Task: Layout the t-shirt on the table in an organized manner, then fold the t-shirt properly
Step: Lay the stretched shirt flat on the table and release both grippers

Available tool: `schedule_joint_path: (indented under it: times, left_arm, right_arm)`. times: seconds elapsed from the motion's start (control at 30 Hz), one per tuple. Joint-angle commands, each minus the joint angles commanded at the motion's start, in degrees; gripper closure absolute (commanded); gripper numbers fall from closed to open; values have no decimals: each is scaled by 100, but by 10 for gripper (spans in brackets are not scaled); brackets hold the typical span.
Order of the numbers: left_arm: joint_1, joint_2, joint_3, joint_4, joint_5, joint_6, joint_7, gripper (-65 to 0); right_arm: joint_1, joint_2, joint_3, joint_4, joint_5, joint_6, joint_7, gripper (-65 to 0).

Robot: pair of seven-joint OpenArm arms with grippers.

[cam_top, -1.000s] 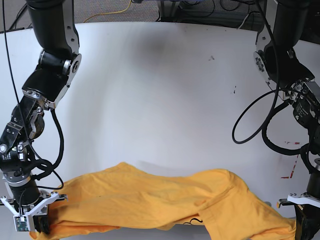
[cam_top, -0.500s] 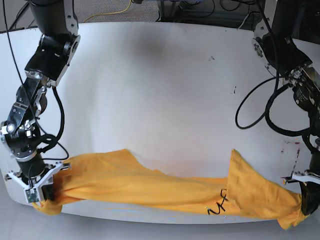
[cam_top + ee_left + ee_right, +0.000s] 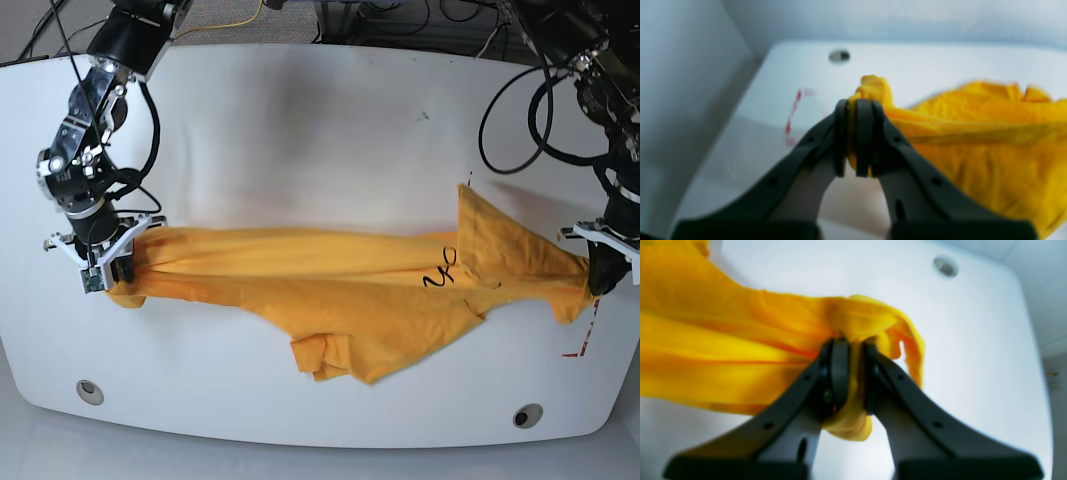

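- While both arms hold it, the t-shirt (image 3: 340, 300) lies stretched crosswise over the near half of the table (image 3: 300, 140), its long axis running straight from one gripper to the other.
- On the base view's left, the right gripper (image 3: 108, 262) is clamped on a bunched end of the cloth.
- At the opposite end, the left gripper (image 3: 603, 268) is likewise closed on cloth, near the red mark (image 3: 585, 335).
- Neither arm is nearer; the loose flap hangs toward the front edge, between them.

Both arms are built of bulky black segments with silver joint collars dotted with small screws, loose black cables looping alongside them, and each ends in a white bracket carrying a gripper, the left gripper (image 3: 857, 140) and right gripper (image 3: 851, 376), with dark grey, hole-dotted tapering fingers.
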Motion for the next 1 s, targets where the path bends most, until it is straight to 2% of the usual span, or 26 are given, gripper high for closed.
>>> schedule_joint_path:
  times: [0.2,0.43,0.83,0.93,1.0]
  left_arm:
    - [897,0,-211,0,-211,-9,0,-1]
    - [1679,-18,-519,0,-193,-18,0,-1]
    - [2426,-35,-747,-18,-167,-26,0,-3]
    - [2462,-35,-747,-18,-158,-26,0,-4]
    - [2505,-35,-730,-26,-158,-26,0,-4]
  right_arm:
    - [-712,-308,9,35,0,0,0,-59]
    - [-1345,-466,9,105,-26,0,0,-59]
    - [-1943,-695,9,105,-44,-44,0,-65]
    - [-2004,-703,9,105,-44,-53,0,-117]
    - [-2022,-703,9,105,-44,-62,-9,-198]
